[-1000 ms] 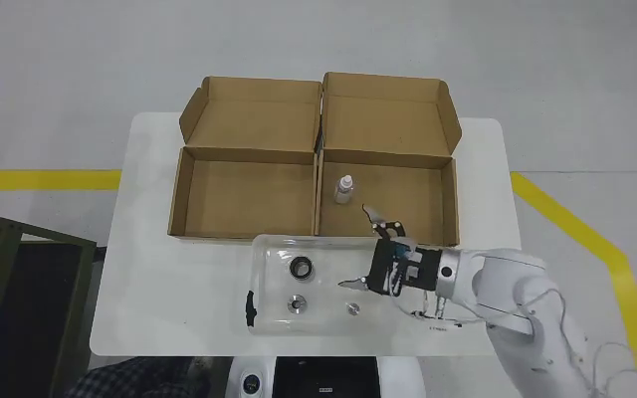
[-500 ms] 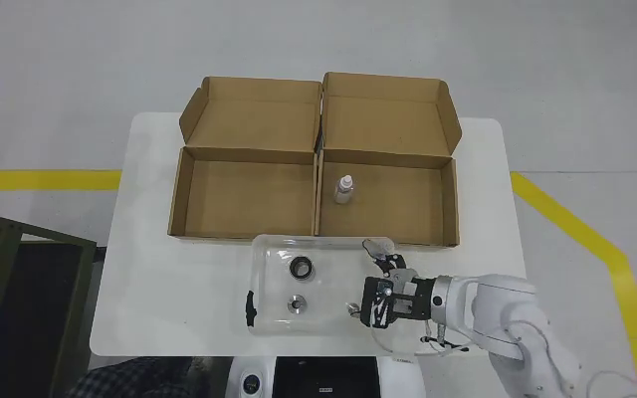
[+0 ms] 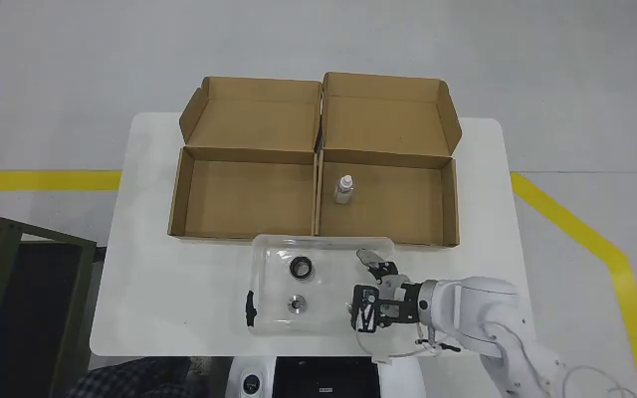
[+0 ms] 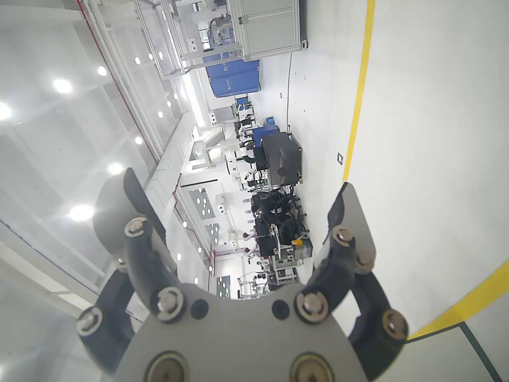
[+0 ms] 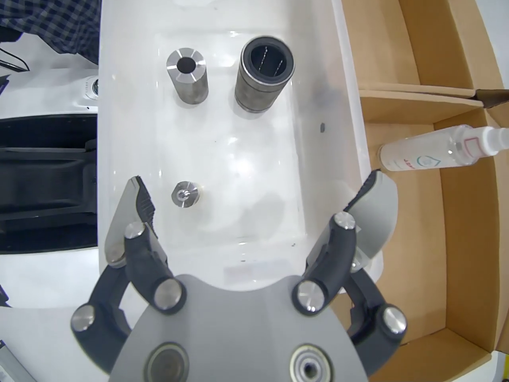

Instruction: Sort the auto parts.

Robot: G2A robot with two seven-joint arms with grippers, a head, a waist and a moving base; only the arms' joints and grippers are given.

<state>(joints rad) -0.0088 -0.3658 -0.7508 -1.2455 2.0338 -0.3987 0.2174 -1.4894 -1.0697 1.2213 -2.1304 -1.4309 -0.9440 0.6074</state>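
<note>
Glossy clear tray (image 5: 346,81); grooved steel bushing (image 5: 262,81); smooth cylinder (image 5: 189,79).

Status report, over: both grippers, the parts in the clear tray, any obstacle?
Left gripper open, empty. Right gripper open over clear tray. Small metal part beside one finger, not gripped. Tray rim near the other.

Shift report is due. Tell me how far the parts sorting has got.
Done: one bottle sits in a cardboard box. In hand: nothing yet; the right hand hangs open above the clear tray, near the small metal part. Left: that part, the steel cylinder and the black-rimmed bearing, all in the tray.
</note>
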